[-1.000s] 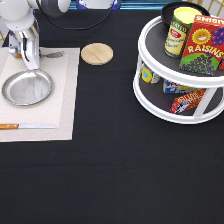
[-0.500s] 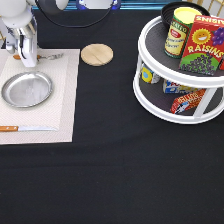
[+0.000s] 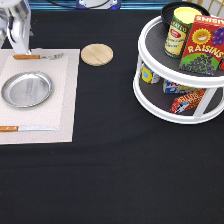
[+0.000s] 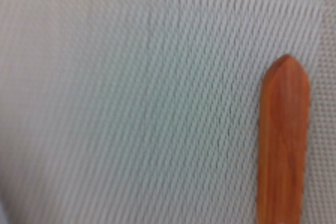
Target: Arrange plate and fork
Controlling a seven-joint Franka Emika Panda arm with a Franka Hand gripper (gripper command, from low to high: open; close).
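The silver plate (image 3: 26, 89) lies in the middle of a pale placemat (image 3: 65, 100) at the exterior view's left. The fork (image 3: 37, 56) lies flat on the mat just above the plate, its wooden handle to the left and its tines to the right. My gripper (image 3: 21, 47) hangs just above the handle end, open and holding nothing. The wrist view shows the fork's brown handle (image 4: 281, 150) lying on the woven mat (image 4: 135, 110).
A wooden-handled knife (image 3: 22, 128) lies on the mat below the plate. A tan wooden disc (image 3: 97, 54) sits just right of the mat. A white two-tier turntable rack (image 3: 170, 107) with cans and a raisin box stands at the right.
The gripper has risen and shifted toward the exterior view's top left. The fork, partly covered by it before, now lies free on the mat.
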